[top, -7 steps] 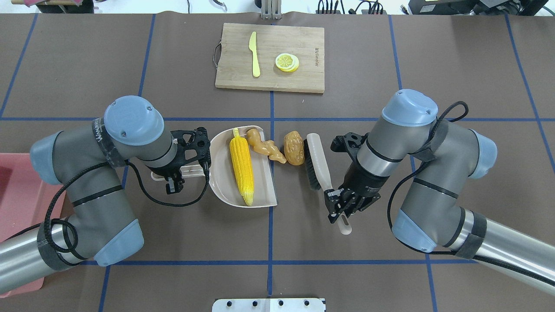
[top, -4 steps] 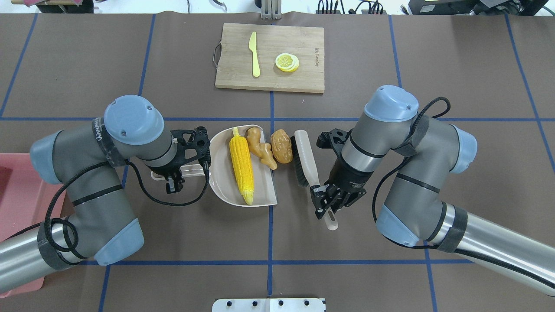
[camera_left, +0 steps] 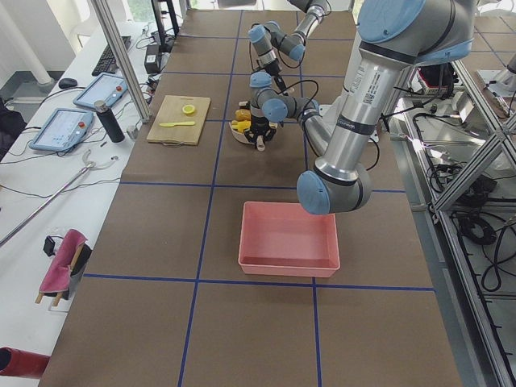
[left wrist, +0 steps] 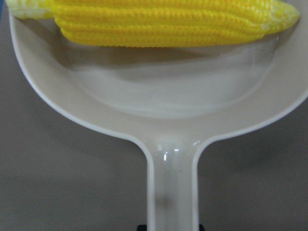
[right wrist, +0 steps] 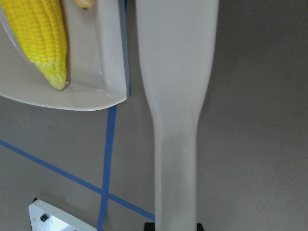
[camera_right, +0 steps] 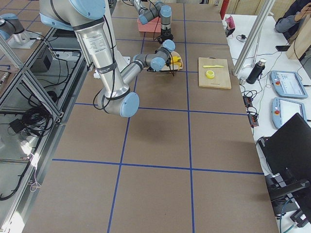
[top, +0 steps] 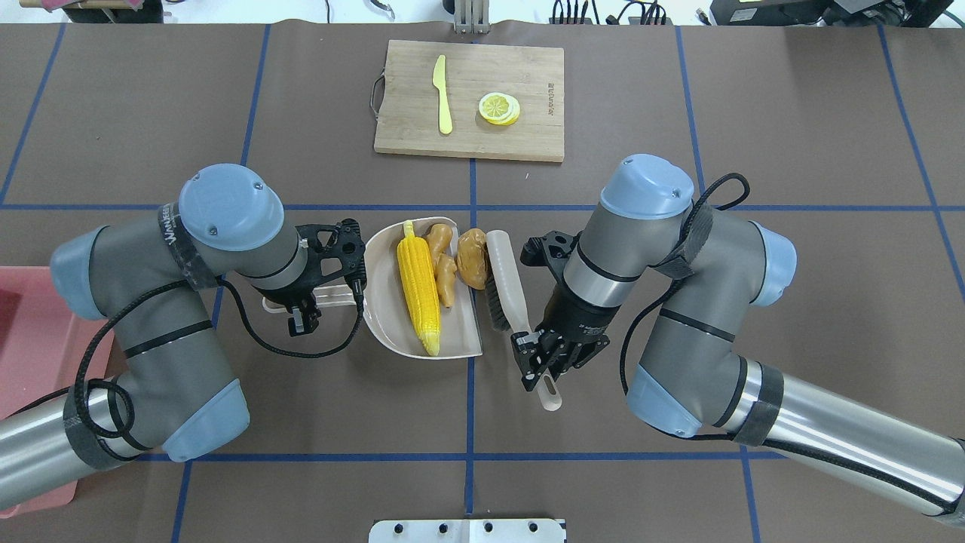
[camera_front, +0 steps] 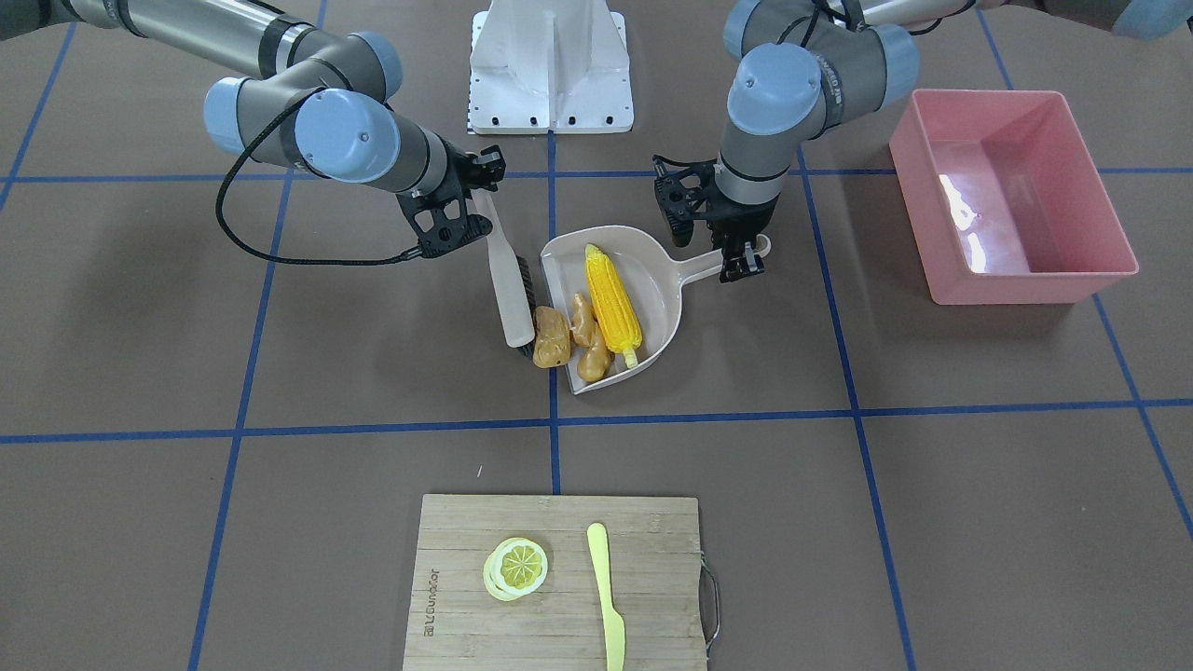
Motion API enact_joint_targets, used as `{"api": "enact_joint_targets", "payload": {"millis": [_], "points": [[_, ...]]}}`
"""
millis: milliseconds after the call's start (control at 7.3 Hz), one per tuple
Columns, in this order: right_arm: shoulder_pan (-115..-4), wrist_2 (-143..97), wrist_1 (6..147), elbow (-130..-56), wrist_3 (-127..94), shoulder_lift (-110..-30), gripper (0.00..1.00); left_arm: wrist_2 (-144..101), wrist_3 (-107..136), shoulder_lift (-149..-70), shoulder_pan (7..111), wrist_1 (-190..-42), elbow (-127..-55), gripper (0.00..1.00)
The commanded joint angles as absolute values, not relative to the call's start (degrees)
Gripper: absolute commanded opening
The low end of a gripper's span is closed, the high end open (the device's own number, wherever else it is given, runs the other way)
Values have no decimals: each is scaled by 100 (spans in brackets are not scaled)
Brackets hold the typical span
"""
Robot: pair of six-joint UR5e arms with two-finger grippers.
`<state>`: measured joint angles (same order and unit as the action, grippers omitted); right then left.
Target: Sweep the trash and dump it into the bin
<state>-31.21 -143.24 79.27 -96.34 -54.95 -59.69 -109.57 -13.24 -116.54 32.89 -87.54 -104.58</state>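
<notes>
The yellow corn cob (top: 418, 294) lies in the beige dustpan (top: 384, 305). The tan ginger root (top: 443, 264) lies just inside the pan's open edge. The brown potato (top: 473, 258) sits at that edge, touching the ginger and the brush (top: 503, 283). My left gripper (top: 313, 302) is shut on the dustpan's handle (left wrist: 172, 183). My right gripper (top: 541, 360) is shut on the brush's handle (right wrist: 175, 159), with the bristles against the potato. The pink bin (camera_front: 1011, 196) stands empty at my far left, also seen in the overhead view (top: 30, 339).
A wooden cutting board (top: 520, 83) lies at the far side of the table with a pale yellow knife (top: 442, 94) and a lemon slice (top: 498, 108) on it. Blue tape lines cross the brown table cover.
My right arm has swept the brush leftward, pushing the potato and ginger toward the dustpan. The ginger has slid into the pan. The left arm and dustpan have stayed still.
</notes>
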Motion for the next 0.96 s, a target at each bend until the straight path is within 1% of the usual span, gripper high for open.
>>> {"api": "enact_joint_targets", "payload": {"millis": [0, 548, 821], "points": [[-2840, -14099, 7936, -9520, -5580, -5741, 0, -10960, -1318, -11654, 3322, -8754, -10485, 0], [-2681, -14027, 7910, -8922, -5590, -5213, 0, -10969, -1318, -11619, 3331, -8771, -10538, 0], [-2689, -14027, 7919, -8956, -5581, -5290, 0, -10969, -1310, -11610, 3331, -8929, -10529, 0]]}}
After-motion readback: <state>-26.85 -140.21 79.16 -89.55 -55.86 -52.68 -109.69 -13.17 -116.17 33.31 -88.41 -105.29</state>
